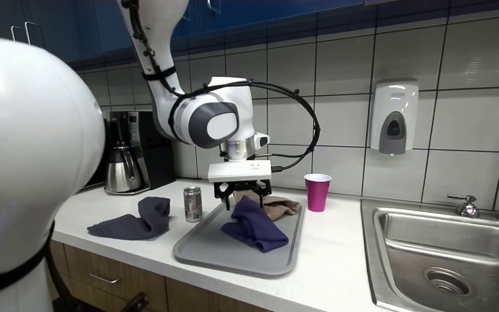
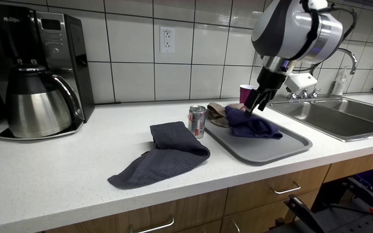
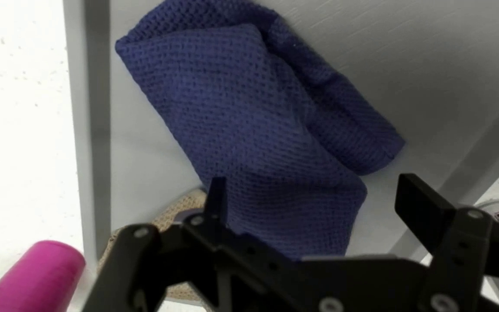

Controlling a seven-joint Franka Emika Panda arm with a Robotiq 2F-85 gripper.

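In an exterior view I see the big steel sink (image 1: pixel 376 255) at three o'clock from the flat gray tray (image 1: pixel 208 253). Near the tray's middle sits the purple waffle-weave towel (image 1: pixel 258 229), bunched up, with a fold poking up at its eleven o'clock. I think it will be light, soft and floppy, not slippery, and it can't break; that fold looks best to pinch. A dark gray towel (image 1: pixel 139 224) lies off the tray at nine o'clock, and a tan towel (image 1: pixel 280 207) peeks out at the purple one's one o'clock. My gripper (image 1: pixel 244 207) is at the fold, jaws spread wide, squeezing nothing; I can't tell if they touch the cloth. A pink plastic cup (image 1: pixel 317 196) stands at two o'clock from the tray, a small silver soda can (image 1: pixel 193 206) at ten.
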